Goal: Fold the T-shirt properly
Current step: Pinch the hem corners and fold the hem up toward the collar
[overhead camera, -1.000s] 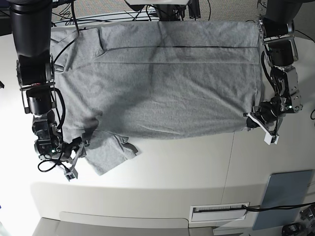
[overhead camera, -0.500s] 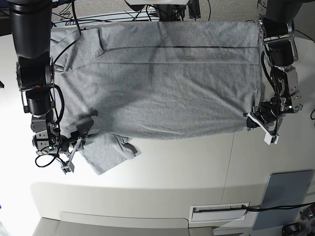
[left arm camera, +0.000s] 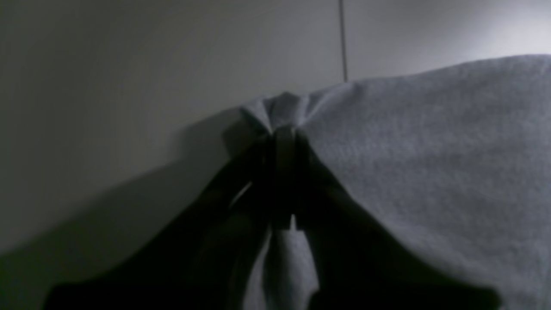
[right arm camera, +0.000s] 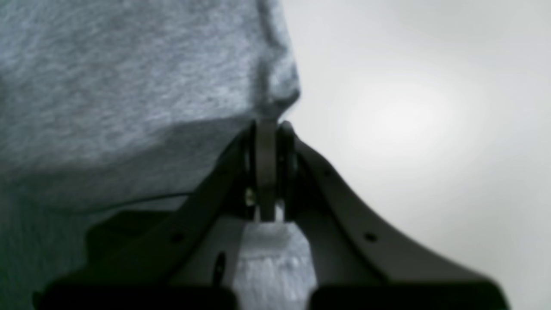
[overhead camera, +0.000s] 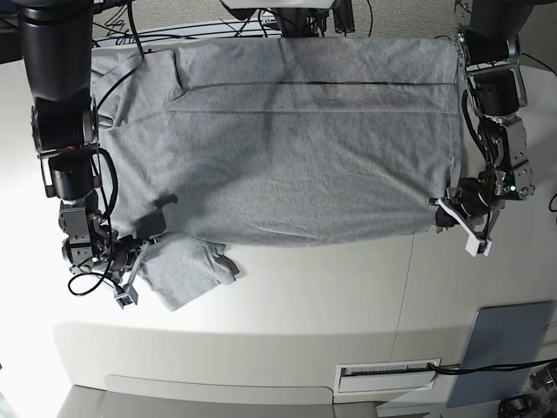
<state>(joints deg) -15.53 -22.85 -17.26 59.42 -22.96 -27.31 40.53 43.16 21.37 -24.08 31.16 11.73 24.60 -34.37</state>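
The heather-grey T-shirt lies spread flat across the far half of the white table, with one short sleeve sticking out toward the near left. My right gripper sits at that sleeve's left edge. In the right wrist view the right gripper is shut on the T-shirt's shoulder edge. My left gripper is at the shirt's near right corner. In the left wrist view the left gripper is shut on a bunched corner of the T-shirt.
A flat blue-grey panel lies at the near right of the table. A white slotted strip lies near the front edge. Cables run behind the shirt at the back.
My right gripper was open beside the sleeve and has now shut on the sleeve's edge, shifting slightly toward the shirt. The left gripper has kept its hold and place.
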